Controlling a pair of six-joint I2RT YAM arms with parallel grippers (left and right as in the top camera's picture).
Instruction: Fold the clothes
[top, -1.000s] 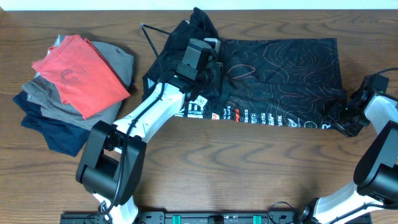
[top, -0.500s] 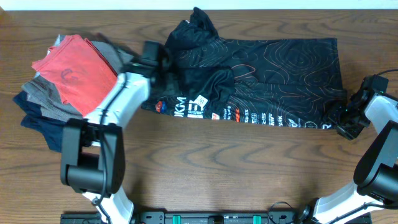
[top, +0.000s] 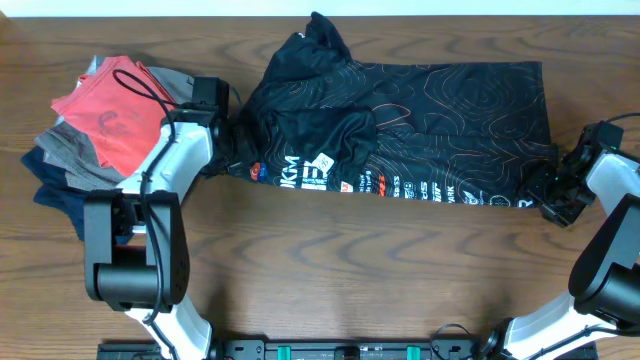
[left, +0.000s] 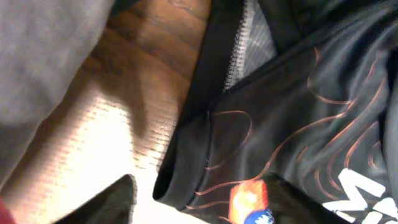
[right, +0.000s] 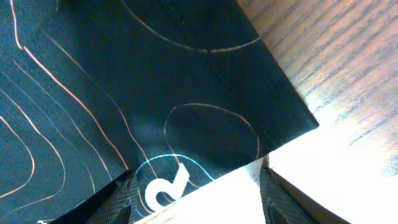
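The black jersey (top: 450, 110) with orange contour lines and white lettering lies across the middle and right of the table. Its left part is bunched and folded over. My left gripper (top: 237, 150) is open at the jersey's left edge. In the left wrist view, my left gripper's fingers (left: 199, 202) straddle a black cuff of the jersey (left: 298, 112). My right gripper (top: 548, 195) is open at the jersey's lower right corner. In the right wrist view, its fingers (right: 199, 193) sit either side of that corner of the jersey (right: 124, 74), low over the wood.
A stack of folded garments stands at the left, with a red shirt (top: 120, 120) on top of grey (top: 70, 155) and navy (top: 95, 215) ones, close to my left arm. A grey garment (left: 43, 68) fills the left of the left wrist view. Bare wooden table (top: 380, 270) lies in front.
My left arm has swung from over the middle of the jersey to its left edge. The jersey's left part now lies more spread out. The right arm has not moved.
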